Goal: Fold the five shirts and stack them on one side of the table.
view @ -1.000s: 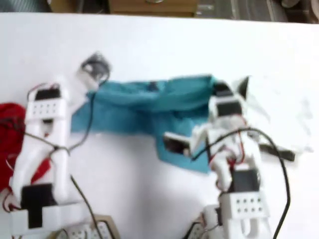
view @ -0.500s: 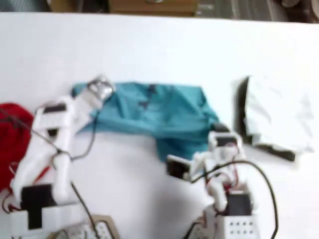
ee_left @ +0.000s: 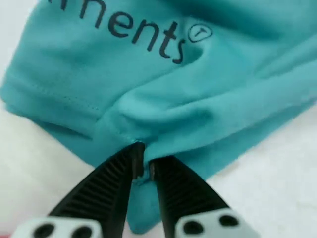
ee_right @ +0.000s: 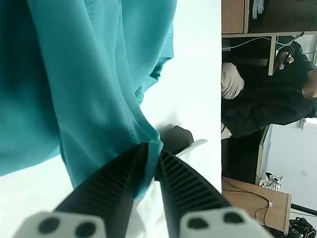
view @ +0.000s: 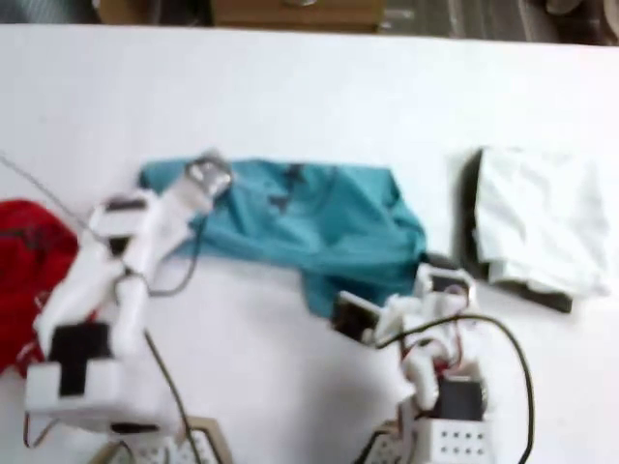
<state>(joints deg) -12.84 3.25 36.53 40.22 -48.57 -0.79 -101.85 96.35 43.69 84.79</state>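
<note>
The left jaws clamped a bunched fold of the teal shirt (ee_left: 163, 99); the right jaws pinched its hem. Limp, light cloth, I judged: hold it by the edges.

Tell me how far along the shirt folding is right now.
Done: a folded white shirt lies on a dark garment at one side of the table. In hand: the left gripper and right gripper are each shut on the teal shirt, partly folded. Left: finishing and stacking it, then the red shirt, lying crumpled.
</note>
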